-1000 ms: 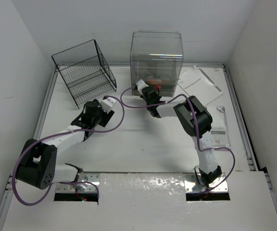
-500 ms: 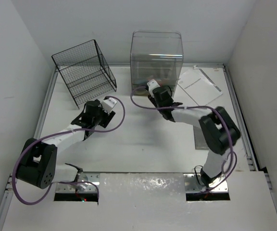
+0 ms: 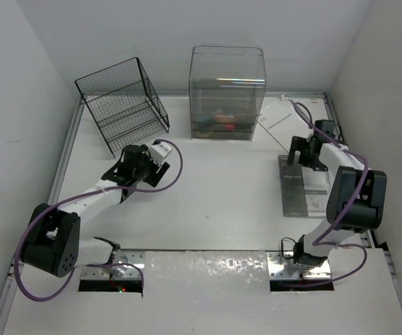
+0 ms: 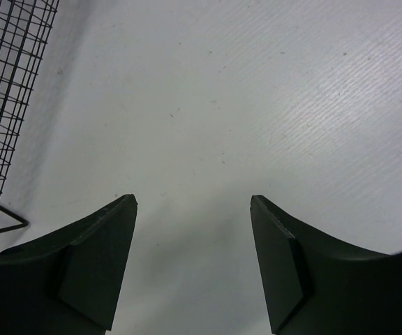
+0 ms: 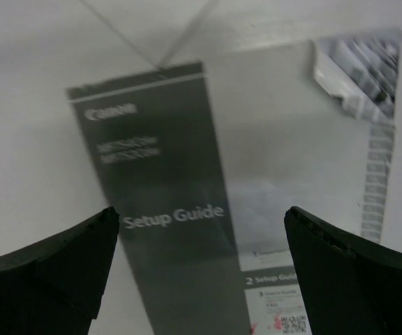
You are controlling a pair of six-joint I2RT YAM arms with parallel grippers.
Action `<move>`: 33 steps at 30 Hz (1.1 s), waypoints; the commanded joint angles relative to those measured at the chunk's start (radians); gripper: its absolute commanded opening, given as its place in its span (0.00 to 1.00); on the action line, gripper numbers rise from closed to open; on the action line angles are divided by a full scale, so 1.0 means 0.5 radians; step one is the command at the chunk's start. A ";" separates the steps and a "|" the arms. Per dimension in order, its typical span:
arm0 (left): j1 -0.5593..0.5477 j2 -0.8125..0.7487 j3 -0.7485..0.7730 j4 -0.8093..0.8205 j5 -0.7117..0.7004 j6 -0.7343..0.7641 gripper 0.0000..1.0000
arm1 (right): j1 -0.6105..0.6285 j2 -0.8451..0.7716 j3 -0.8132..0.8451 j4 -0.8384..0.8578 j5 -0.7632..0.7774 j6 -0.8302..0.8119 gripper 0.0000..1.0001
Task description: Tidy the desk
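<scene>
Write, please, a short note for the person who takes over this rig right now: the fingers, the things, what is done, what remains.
Left gripper: fingers open, empty, above bare desk beside the wire basket.
Right gripper: fingers open, empty, over the Setup Guide booklet on the right side of the desk.
Done: some small coloured items lie inside the clear box at the far edge.
Left: the booklet and the white sheets behind it lie loose on the desk. The booklet is probably the next pick; where it should go, the pictures do not tell.
</scene>
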 commanded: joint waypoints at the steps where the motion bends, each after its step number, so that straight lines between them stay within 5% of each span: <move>1: 0.021 -0.072 0.069 0.013 0.099 -0.033 0.64 | -0.108 0.039 -0.007 -0.103 -0.113 0.095 0.99; 12: 0.021 -0.066 0.085 -0.024 0.200 -0.030 0.64 | -0.427 0.254 0.131 -0.180 0.458 -0.067 0.99; 30: 0.018 0.005 0.211 -0.147 0.276 -0.042 0.65 | -0.501 0.778 0.275 -0.131 -0.213 -0.475 0.93; 33: 0.015 0.002 0.223 -0.159 0.310 -0.036 0.65 | -0.501 0.748 0.245 -0.106 -0.299 -0.512 0.73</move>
